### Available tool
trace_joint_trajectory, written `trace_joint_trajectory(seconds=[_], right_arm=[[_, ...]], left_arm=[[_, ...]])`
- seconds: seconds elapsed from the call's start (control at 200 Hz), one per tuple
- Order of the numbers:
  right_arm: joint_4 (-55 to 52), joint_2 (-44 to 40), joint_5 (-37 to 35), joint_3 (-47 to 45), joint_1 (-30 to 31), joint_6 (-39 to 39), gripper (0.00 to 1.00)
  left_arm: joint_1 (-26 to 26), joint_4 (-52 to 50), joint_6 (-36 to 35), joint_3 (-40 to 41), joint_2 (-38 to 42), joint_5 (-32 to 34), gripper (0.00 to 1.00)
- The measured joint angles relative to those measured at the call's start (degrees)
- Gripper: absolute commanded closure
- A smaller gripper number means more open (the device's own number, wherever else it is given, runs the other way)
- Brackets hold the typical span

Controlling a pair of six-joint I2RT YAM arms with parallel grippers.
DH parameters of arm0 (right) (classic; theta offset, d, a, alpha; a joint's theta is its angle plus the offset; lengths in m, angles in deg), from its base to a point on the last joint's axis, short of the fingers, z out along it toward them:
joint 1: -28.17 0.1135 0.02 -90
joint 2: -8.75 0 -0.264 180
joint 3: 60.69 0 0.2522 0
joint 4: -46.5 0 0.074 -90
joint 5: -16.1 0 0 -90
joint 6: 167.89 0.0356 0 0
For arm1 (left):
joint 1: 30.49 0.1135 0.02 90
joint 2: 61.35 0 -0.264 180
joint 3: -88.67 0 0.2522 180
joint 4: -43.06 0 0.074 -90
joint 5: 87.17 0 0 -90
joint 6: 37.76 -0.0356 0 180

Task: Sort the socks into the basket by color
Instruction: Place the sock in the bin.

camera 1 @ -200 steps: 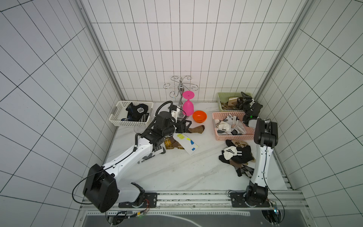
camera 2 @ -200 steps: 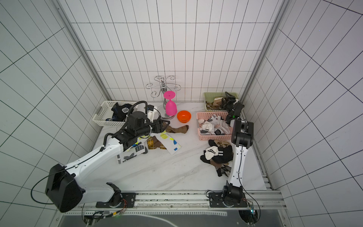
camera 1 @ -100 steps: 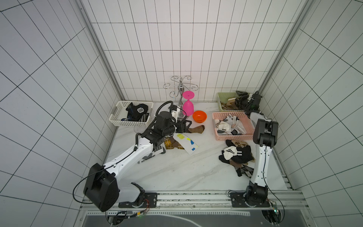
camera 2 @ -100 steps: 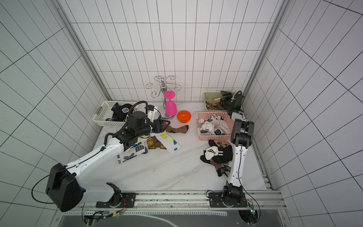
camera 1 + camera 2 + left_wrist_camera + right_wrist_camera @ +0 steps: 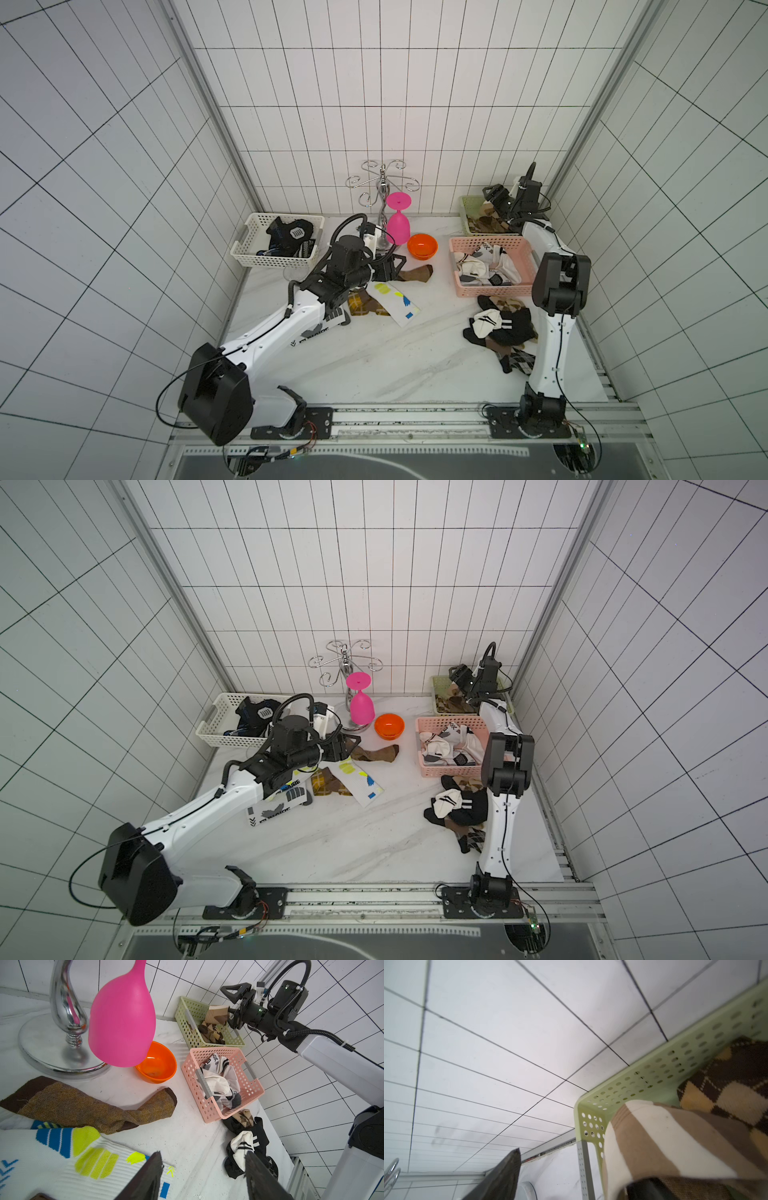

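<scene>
My left gripper (image 5: 392,268) (image 5: 203,1155) hangs open just above the table, over the edge of a white sock with yellow and blue marks (image 5: 395,303) (image 5: 62,1163). A brown sock (image 5: 417,274) (image 5: 83,1103) lies flat beside it. My right gripper (image 5: 496,195) (image 5: 579,1169) stands wide open over the green basket (image 5: 465,208) (image 5: 654,1068), where a tan striped sock (image 5: 654,1136) (image 5: 217,1014) drapes over one finger. An argyle brown sock (image 5: 726,1076) lies inside. White socks fill the pink basket (image 5: 490,241), and black ones the white basket (image 5: 249,257). A mixed pile of socks (image 5: 503,328) lies by the right arm.
A chrome stand (image 5: 381,187) with a hanging pink glass (image 5: 398,224) is at the back middle, close behind my left gripper. An orange bowl (image 5: 422,245) sits next to it. A plaid brown sock (image 5: 361,305) lies under the left forearm. Tiled walls close in on three sides.
My right gripper has moved back from between the pink and green baskets to over the green basket. The left arm has not moved.
</scene>
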Motion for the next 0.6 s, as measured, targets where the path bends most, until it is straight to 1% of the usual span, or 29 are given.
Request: trace_joint_trajectory(seconds=[0.125, 0.22, 0.26, 0.34, 0.435, 0.535, 0.605], right_arm=[[-5.14, 0.92, -1.6, 4.59, 0.74, -4.35, 0.21], [-14.12, 6.88, -3.41, 16.55, 0.5, -7.37, 0.21], [-17.14, 8.74, -5.09, 19.63, 0.48, -8.85, 0.21], [-23.1, 9.22, -8.87, 19.76, 0.48, -11.19, 0.21], [-25.53, 8.13, -13.53, 16.61, 0.52, -13.92, 0.21], [-28.15, 8.04, -18.27, 16.61, 0.76, -17.14, 0.21], [-28.83, 7.93, -20.31, 16.59, 1.16, -18.97, 0.21]], left_arm=[[0.0, 0.31, 0.07, 0.02, 0.0, -0.04, 0.36], [0.0, 0.61, 0.2, 0.22, 0.0, -0.04, 0.36], [0.0, 0.68, 0.26, 0.37, 0.0, -0.09, 0.36], [0.0, 0.76, 0.44, 0.66, 0.0, -0.11, 0.36], [0.0, 0.76, 0.63, 0.85, 0.0, -0.28, 0.36], [0.0, 0.83, 0.7, 0.85, 0.0, -0.52, 0.36], [-0.02, 0.83, 0.85, 0.85, 0.0, -0.7, 0.36]])
